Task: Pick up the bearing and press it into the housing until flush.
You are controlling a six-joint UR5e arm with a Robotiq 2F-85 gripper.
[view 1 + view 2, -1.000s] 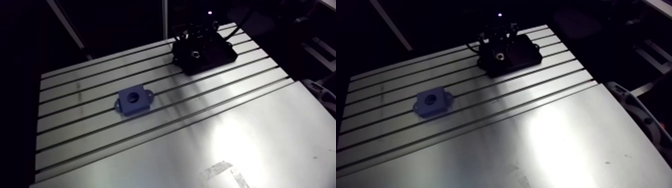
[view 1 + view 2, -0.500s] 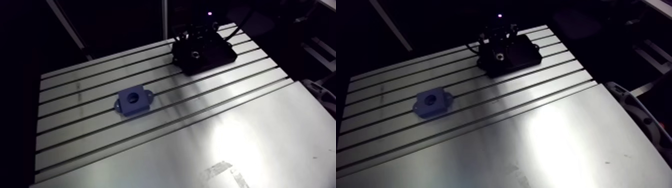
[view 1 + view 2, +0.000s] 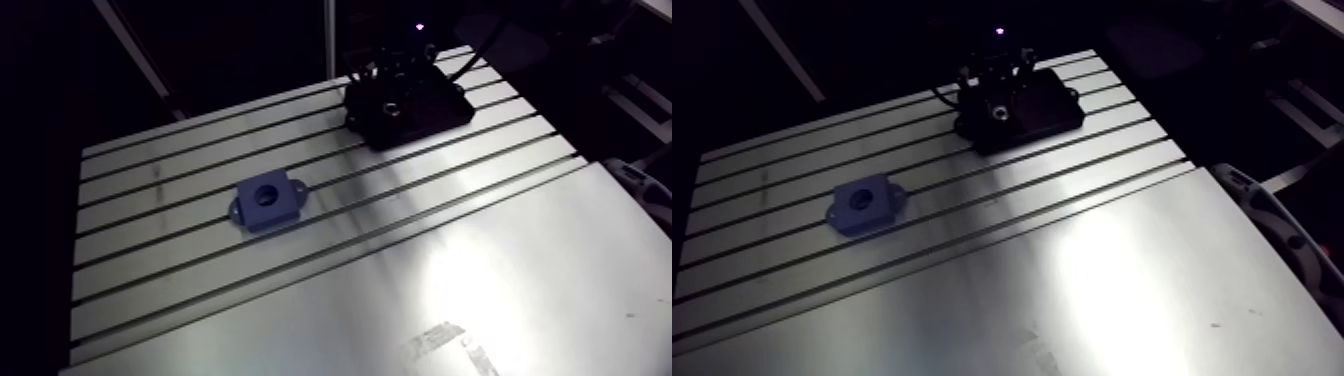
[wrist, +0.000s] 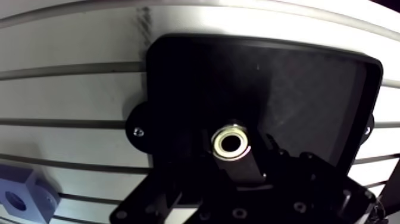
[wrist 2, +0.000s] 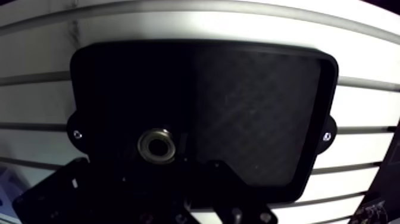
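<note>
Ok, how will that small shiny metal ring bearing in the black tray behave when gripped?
The small shiny metal ring bearing looks rigid, so it likely won't deform. Its glossy round rim could slip, or roll if tipped on edge; lying flat in the black tray it should stay put. Being metal, probably heavy for its size.

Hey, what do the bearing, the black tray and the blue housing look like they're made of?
The bearing looks like metal, likely steel: its ring glints bright and polished. The black tray is probably moulded or printed plastic: matte, with a fine woven-looking texture on its floor. The blue housing seems to be plastic too: an even, dull blue with no shine, possibly printed.
</note>
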